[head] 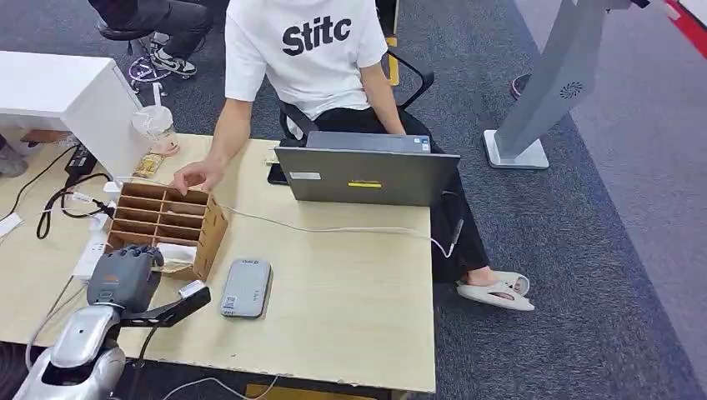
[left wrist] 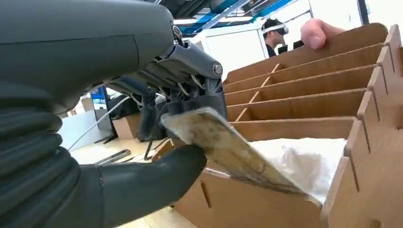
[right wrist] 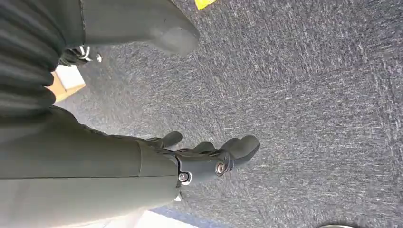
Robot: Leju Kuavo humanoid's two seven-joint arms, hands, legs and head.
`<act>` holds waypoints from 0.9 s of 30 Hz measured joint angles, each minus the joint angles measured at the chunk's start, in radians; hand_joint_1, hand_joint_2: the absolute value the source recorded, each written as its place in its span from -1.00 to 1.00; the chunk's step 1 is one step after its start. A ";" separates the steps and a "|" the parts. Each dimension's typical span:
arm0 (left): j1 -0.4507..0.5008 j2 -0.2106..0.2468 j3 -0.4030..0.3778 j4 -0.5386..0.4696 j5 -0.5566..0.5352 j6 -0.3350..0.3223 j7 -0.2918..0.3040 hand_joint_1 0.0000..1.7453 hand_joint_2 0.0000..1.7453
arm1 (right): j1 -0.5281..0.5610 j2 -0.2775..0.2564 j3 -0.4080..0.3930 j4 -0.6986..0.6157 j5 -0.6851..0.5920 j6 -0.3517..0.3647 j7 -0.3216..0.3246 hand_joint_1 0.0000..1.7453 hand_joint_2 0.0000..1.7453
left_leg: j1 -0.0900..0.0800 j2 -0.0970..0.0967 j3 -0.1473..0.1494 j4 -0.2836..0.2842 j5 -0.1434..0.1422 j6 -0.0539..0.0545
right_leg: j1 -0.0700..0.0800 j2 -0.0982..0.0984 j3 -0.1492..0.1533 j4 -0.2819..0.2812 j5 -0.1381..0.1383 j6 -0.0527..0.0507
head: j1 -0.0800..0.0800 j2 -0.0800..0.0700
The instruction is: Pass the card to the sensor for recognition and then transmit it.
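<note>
Left wrist view puts my thumb (left wrist: 157,175) under a worn, pale card (left wrist: 228,147) and my darker fingers (left wrist: 190,95) over it, so my left hand (head: 125,275) pinches the card at one end. The card's other end still lies in the nearest compartment of the wooden organizer (head: 167,221), over a white wad of paper or cloth (left wrist: 304,156). From the head view, that box stands at the near left of the table (head: 350,317), and my hand is at its near end.

My grip looks shallow. I hold the card by its edge, tilted, and I judge it can slip or swing if I pull at an angle against the slot wall. The card may also drag the white wad out with it.

The grey sensor (head: 246,287) lies flat on the table just right of the organizer. If I sweep low toward it, I could knock it or catch the white cable (head: 333,229) running across the table farther back.

A person's hand (head: 196,177) rests on the far edge of the organizer; a sharp tug on my side could shift the box under it.

My right hand (right wrist: 209,159) hangs over grey carpet (right wrist: 309,95), fingers apart and loosely curled, holding nothing.
</note>
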 joint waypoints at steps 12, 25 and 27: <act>0.000 -0.008 0.008 0.000 -0.003 0.001 -0.003 0.82 1.00 | 0.000 0.000 0.000 0.000 0.000 0.001 0.000 -1.00 1.00 | 0.000 0.000 0.000 0.000 0.000 0.000 | 0.000 0.000 0.000 0.000 0.000 0.000 | 0.000 0.000; 0.000 -0.015 0.024 -0.003 -0.027 0.050 -0.011 1.00 1.00 | 0.000 0.000 0.000 0.000 0.021 0.001 0.003 -1.00 1.00 | 0.000 0.000 0.000 0.000 0.000 0.000 | 0.000 0.000 0.000 0.000 0.000 0.000 | 0.000 0.000; -0.001 -0.019 0.037 -0.016 -0.023 0.069 -0.011 1.00 1.00 | 0.000 0.000 0.000 0.000 0.022 0.001 0.003 -1.00 1.00 | 0.000 0.000 0.000 0.000 0.000 0.000 | 0.000 0.000 0.000 0.000 0.000 0.000 | 0.000 0.000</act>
